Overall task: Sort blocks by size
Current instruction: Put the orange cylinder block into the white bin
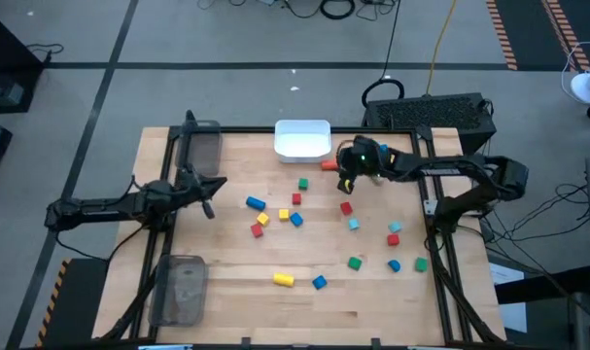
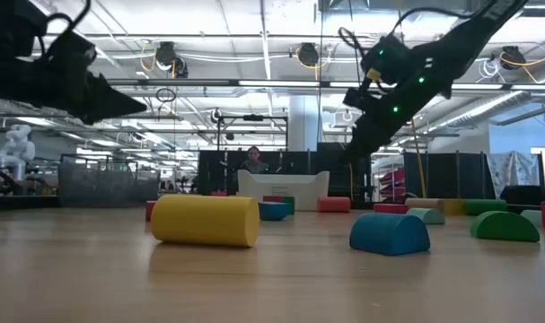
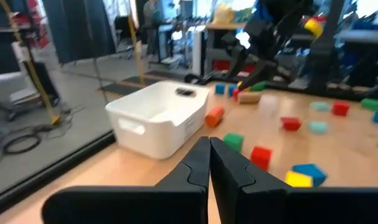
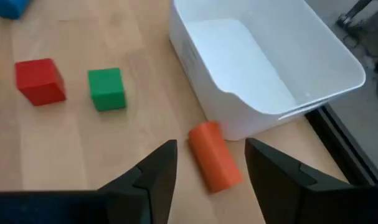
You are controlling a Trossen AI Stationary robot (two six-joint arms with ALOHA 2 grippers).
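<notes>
Right wrist view: unmarked white bin (image 4: 263, 68)

Even overhead light washes the wooden table (image 1: 304, 292), casting only soft, short shadows beneath the blocks (image 1: 283, 279). In the low view, bright ceiling strip lights (image 2: 272, 83) glare behind silhouetted arms, and the nearest table surface blurs. The left wrist view is soft and hazy, its background windows blown out.

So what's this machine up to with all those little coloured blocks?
It is sorting the blocks by size. The right gripper hangs open over an orange cylinder lying on the table right beside the white bin, which looks empty. The left gripper waits shut at the table's left side. Other blocks lie scattered.
</notes>
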